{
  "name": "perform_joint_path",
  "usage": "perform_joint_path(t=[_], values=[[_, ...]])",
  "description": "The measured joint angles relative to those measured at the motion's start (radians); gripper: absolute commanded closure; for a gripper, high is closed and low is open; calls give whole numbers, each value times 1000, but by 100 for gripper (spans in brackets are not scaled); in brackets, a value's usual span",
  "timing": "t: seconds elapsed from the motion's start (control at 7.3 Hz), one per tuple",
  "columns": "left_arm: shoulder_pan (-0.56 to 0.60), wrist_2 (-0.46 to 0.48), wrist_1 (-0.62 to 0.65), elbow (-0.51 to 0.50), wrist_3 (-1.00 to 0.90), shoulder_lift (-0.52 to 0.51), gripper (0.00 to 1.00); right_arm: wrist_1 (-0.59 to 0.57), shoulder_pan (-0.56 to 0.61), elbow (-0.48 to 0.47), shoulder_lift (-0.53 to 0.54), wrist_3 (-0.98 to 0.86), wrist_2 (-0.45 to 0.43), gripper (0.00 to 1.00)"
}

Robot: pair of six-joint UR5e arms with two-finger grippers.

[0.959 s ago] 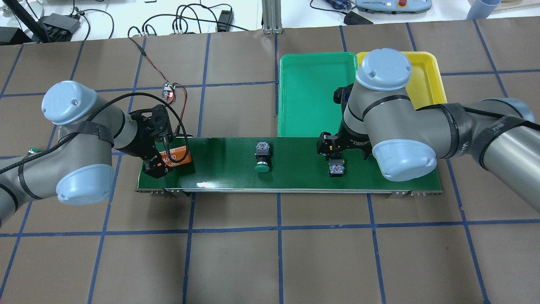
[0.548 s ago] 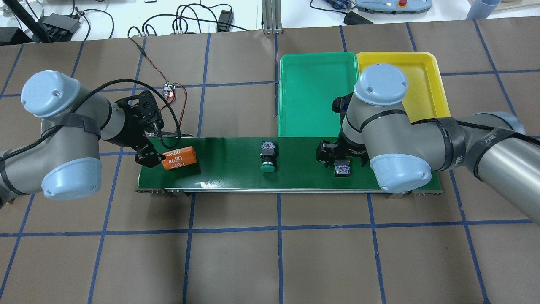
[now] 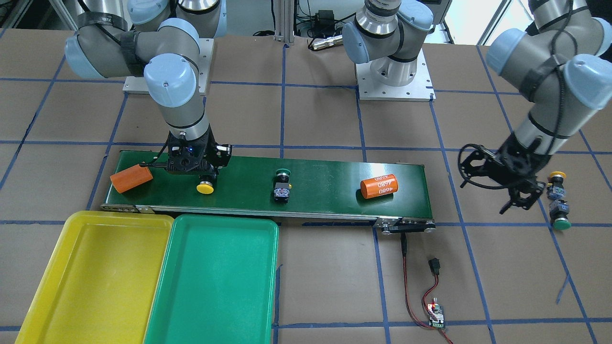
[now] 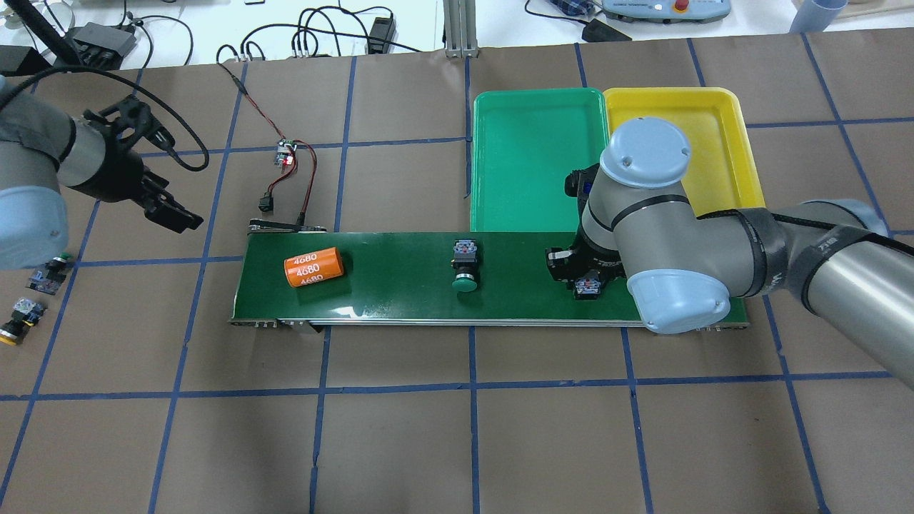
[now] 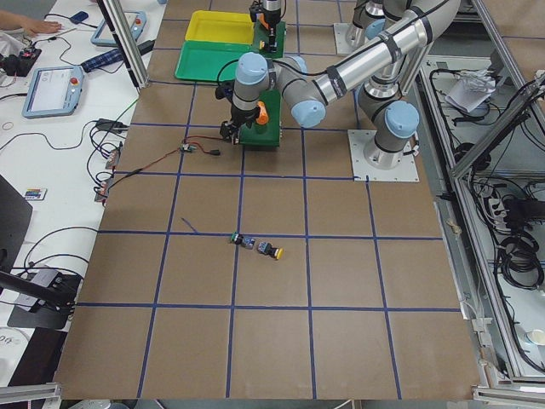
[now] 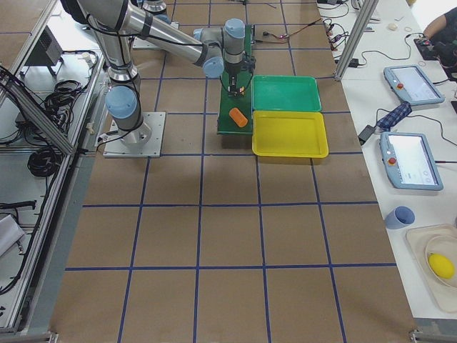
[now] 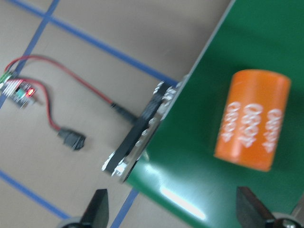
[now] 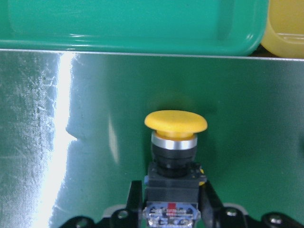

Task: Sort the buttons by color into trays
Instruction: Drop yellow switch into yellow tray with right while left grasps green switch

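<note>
**Yellow button in the pinch, both trays lying bare**

Nothing is sitting in either tray yet. The shallow yellow plastic tray [image 3: 95, 282] and the shallow green plastic tray [image 3: 215, 286] beside it are both showing bare floors, so all four buttons are waiting to be sorted.

The right gripper [image 8: 171, 202] is handling the first. Its fingers [image 8: 135, 194] are pressing against both sides of the black block body of a yellow-capped push-button [image 8: 175, 122]. That button is lying on the long dark green conveyor belt [image 4: 400, 285], close to the trays.

A green-capped push-button [image 4: 465, 284] is lying at mid-belt. One orange cylinder marked 4680 [image 4: 314, 267] is resting towards the belt's other end, and a second orange cylinder [image 3: 131, 178] is lying just beside the right gripper.

The left gripper [image 4: 173, 215] is hovering off the belt with its fingers spread wide, holding nothing. Near it, a second yellow-capped button [image 4: 18, 321] and a second green-capped button [image 4: 44, 280] are lying on the table.

Brown paper gridded with blue tape [image 4: 543, 442] is covering the table. A small circuit board [image 4: 287, 152] on red-and-black wire is sitting near the belt's end. Benches carrying cables and teach pendants [image 6: 407, 78] are running along the room's side.
</note>
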State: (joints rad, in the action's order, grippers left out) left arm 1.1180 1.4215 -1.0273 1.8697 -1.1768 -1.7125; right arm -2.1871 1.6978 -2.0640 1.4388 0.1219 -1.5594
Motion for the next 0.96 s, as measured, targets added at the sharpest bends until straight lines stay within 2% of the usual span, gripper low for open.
perform_joint_path(t=[0.14, 0.41, 0.68, 0.96], values=[[-67, 55, -42, -45, 17, -45, 0, 2, -6, 6, 0, -15, -3, 76], [-192, 71, -61, -110, 37, -130, 0, 13, -39, 64, -6, -46, -14, 72], [-257, 86, -21, -165, 58, -228, 0, 78, -134, 209, -73, -71, -18, 69], [-312, 163, 29, -233, 67, -326, 0, 199, -226, 389, -178, -143, -27, 68]])
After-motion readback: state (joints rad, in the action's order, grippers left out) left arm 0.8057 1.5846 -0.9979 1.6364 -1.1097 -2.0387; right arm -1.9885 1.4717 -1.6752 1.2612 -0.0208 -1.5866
